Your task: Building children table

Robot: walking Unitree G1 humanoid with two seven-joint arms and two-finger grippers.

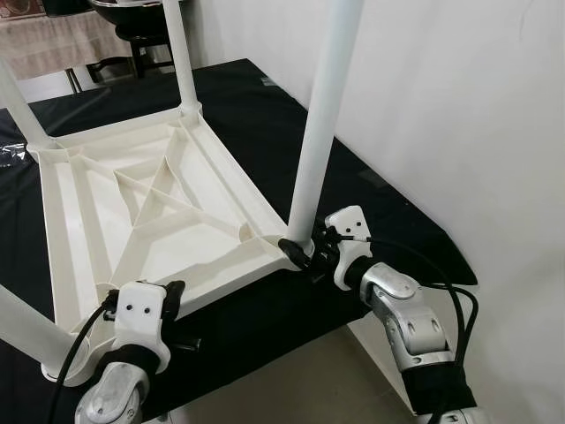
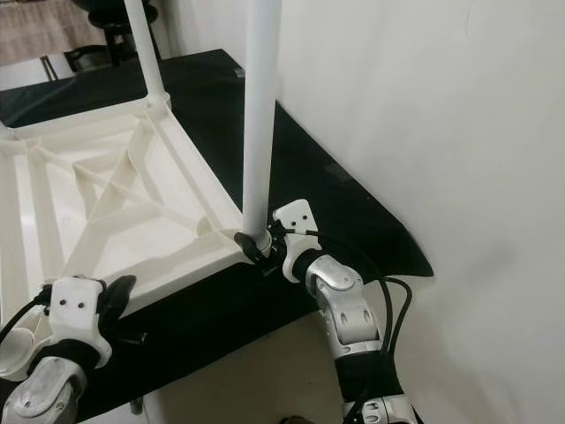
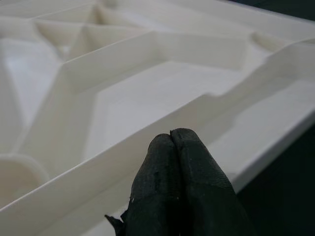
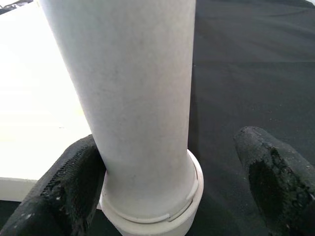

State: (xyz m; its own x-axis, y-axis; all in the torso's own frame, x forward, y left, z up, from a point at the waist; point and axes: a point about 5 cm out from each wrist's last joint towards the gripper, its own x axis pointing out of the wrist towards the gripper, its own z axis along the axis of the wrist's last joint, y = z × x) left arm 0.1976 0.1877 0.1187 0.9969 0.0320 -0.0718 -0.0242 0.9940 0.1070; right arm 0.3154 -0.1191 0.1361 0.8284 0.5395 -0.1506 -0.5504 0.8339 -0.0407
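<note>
A white plastic children's table (image 1: 150, 203) lies upside down on a black cloth (image 1: 256, 106). Its legs stand up from the corners: a near right leg (image 1: 322, 115), a far right leg (image 1: 181, 57), a far left leg (image 1: 18, 106) and a near left leg (image 1: 26, 331). My right gripper (image 1: 305, 252) is open at the foot of the near right leg, one finger (image 4: 69, 187) against the leg and the other finger (image 4: 275, 177) standing off it. The leg sits in its round socket (image 4: 157, 206). My left gripper (image 3: 171, 137) is shut with nothing in it, tips at the table's front rim (image 1: 229, 287).
A white wall (image 1: 459, 106) runs close along the right side. The black cloth ends just in front of me, with pale floor (image 1: 300, 380) below. Dark furniture (image 1: 132, 35) stands beyond the far end.
</note>
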